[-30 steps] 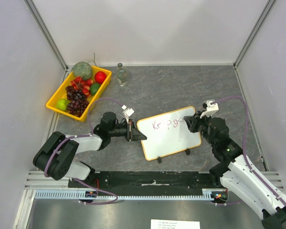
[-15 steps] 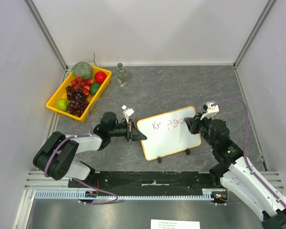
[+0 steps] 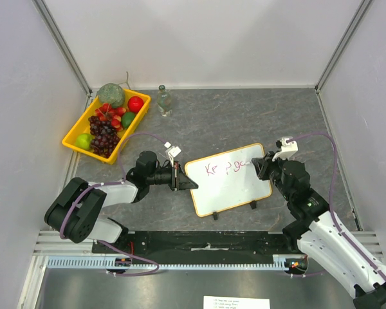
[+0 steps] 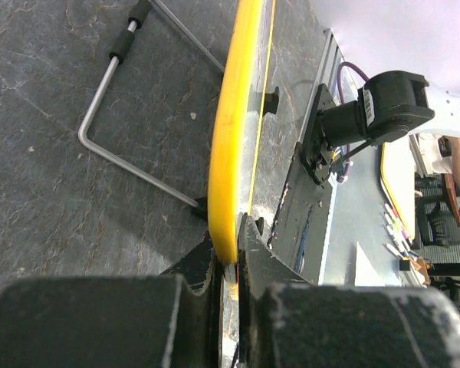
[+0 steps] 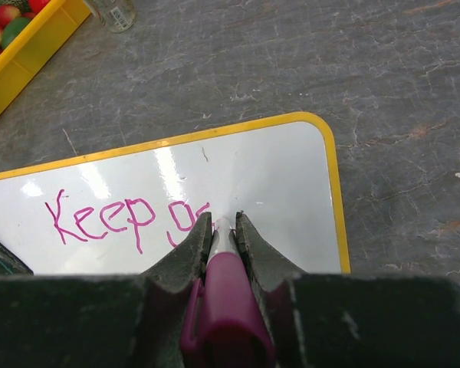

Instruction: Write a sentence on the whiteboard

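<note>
My left gripper (image 4: pixel 228 268) is clamping the yellow-framed whiteboard (image 3: pixel 228 179) by its left short edge, both fingers (image 4: pixel 254 261) pressing against the frame with the rim sandwiched between them. The board is sitting on the dark grey table (image 3: pixel 244 116) between my two arms, turned at a slant, with its two black clip feet (image 3: pixel 253 205) on the near long edge. From my left wrist I am also seeing the board's bent metal wire stand (image 4: pixel 107 115) propping it up from behind.

My right gripper (image 5: pixel 222 221) is squeezing a magenta marker (image 5: pixel 226 307) tightly. It is hanging over the board's upper right part, the marker's pale tip pointing at the white surface just right of the pink writing (image 5: pixel 107 218). The writing is reading "Keep" and the start of another word, partly hidden behind my finger. I cannot tell if the tip is touching.

A yellow fruit tray (image 3: pixel 74 138) and a small clear bottle (image 3: pixel 164 101) are standing close together, at the far left.
</note>
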{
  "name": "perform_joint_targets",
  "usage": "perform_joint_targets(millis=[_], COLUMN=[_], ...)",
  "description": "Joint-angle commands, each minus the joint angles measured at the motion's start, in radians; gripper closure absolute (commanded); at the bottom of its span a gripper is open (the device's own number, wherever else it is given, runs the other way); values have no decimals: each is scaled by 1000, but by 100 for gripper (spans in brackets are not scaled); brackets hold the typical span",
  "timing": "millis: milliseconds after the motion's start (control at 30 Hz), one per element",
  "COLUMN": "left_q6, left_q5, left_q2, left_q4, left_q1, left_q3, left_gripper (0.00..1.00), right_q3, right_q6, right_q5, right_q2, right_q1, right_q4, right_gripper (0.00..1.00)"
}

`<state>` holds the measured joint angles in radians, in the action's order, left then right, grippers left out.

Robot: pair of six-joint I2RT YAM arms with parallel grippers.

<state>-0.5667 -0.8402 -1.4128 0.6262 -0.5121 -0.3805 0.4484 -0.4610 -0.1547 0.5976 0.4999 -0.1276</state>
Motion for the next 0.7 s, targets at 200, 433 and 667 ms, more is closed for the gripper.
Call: perform_joint_targets(millis=[200,433,667], left_q6=[133,134,136], left_q5=[101,99,99], left_q2=[-15,-17,-15], left_q4=[-91,-89,-89], left_q1=[-2,-2,-2], left_q3=[9,11,9], left_gripper=[98,98,98], right_q3=[62,72,76], right_q6=[9,-1,-5], right_q5=[-63,-42,13], right_q2=[45,51,74], right_q1=[-4,-4,-3], right_q4=[20,42,56], right_gripper=[100,100,100])
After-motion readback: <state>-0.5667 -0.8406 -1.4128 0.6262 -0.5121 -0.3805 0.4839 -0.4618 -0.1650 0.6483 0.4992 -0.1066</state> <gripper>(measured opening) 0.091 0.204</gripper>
